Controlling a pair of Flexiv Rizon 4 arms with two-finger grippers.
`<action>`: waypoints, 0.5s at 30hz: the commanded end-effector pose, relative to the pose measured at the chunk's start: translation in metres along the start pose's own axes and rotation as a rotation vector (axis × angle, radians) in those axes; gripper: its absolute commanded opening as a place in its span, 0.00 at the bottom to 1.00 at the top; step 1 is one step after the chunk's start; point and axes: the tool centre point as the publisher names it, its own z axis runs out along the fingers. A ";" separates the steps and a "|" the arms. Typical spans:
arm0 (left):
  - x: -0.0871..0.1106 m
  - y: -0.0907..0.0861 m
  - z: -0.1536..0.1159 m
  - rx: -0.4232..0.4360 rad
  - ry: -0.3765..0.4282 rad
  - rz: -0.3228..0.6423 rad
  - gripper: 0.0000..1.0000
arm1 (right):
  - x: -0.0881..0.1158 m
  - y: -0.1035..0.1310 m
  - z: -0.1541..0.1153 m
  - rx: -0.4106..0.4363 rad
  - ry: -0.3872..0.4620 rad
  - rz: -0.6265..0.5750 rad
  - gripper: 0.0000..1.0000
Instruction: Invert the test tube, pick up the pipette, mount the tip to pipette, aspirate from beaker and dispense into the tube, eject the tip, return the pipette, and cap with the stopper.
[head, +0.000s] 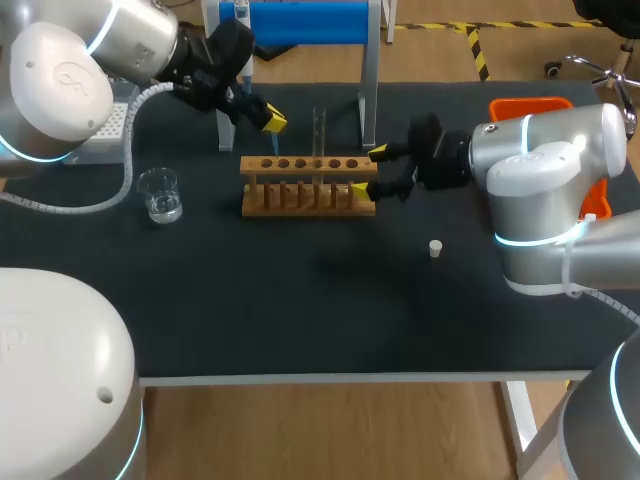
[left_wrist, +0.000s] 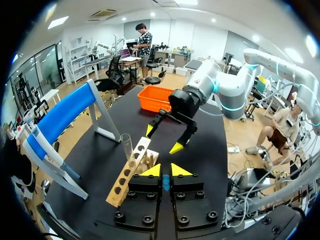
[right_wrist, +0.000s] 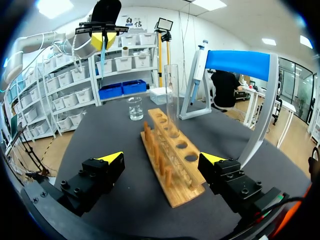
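**Tube upright in rack, right fingers wide**

Head view: the test tube (head: 319, 130), clear glass, stands upright in the wooden rack (head: 300, 205) at centre frame. The right gripper (head: 369, 171) spreads its fingers wide around the rack's right end, apart from the tube.

Left wrist view: the left gripper (left_wrist: 165, 171) has its fingers narrow, pinching a slim blue piece (left_wrist: 165, 182).

Right wrist view: the tube rises ahead, between the fingers.

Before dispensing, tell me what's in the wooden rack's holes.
One test tube stands upright in a middle hole of the wooden rack; other holes look empty. The rack hides its bottom.
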 end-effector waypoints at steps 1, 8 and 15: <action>0.000 -0.001 -0.001 -0.005 0.001 -0.001 0.00 | 0.007 0.011 -0.024 -0.061 -0.002 -0.003 1.00; 0.000 -0.001 -0.001 -0.005 0.001 -0.001 0.00 | 0.029 0.033 -0.053 -0.179 0.076 -0.038 1.00; 0.000 -0.001 -0.001 -0.005 0.001 -0.001 0.00 | 0.058 0.053 -0.069 -0.272 0.196 -0.136 1.00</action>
